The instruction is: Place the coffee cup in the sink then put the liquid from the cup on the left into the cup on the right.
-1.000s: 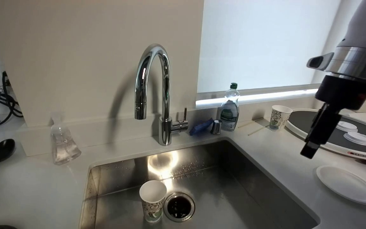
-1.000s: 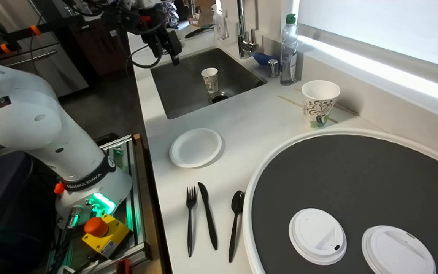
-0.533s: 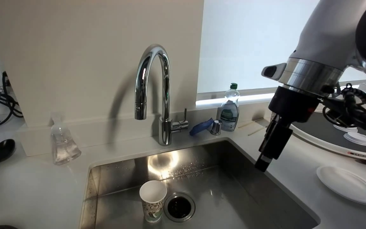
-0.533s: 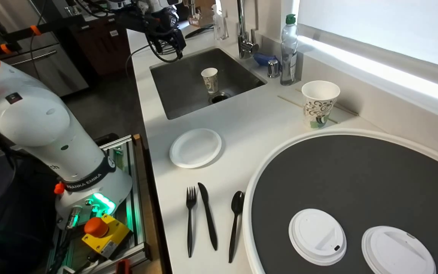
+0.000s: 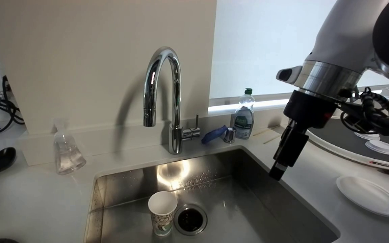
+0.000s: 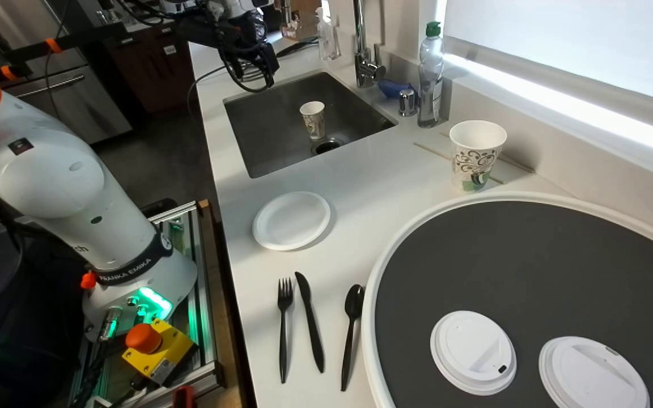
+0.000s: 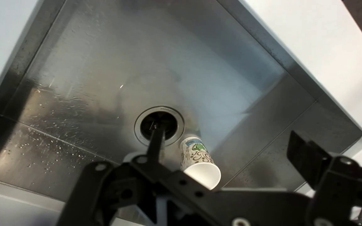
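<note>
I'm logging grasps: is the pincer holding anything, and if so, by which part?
Nothing: the pincer hangs open, clear of the cup in the sink.

Location type: kitchen.
A steel sink with a round drain is recessed into a white counter; an arched tap stands beside it, a green-capped bottle to the right. In an exterior view, plate, fork, knife and spoon lie nearer on the counter; brown drawers and a steel appliance front with bar handle occupy the far left.
</note>
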Action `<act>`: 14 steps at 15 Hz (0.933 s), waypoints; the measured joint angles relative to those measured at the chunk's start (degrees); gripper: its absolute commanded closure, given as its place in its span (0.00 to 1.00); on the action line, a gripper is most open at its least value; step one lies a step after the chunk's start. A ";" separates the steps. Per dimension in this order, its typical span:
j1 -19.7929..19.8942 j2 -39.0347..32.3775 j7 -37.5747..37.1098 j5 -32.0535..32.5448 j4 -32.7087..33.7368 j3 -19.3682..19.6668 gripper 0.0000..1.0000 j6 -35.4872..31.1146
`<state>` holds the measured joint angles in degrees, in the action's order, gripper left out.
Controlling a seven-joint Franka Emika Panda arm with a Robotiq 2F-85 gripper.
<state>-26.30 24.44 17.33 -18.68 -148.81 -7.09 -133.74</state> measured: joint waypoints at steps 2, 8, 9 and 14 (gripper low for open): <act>0.00 0.00 0.01 0.00 0.00 0.00 0.00 0.00; 5.59 -0.05 -7.43 5.10 -0.03 -1.62 0.00 -1.63; 7.73 -0.10 -8.96 7.28 -0.04 -1.61 0.00 -2.65; 20.30 -1.82 -15.15 18.50 -0.04 -0.31 0.00 -9.79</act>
<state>-6.00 22.62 2.18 -0.19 -148.84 -7.41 -143.53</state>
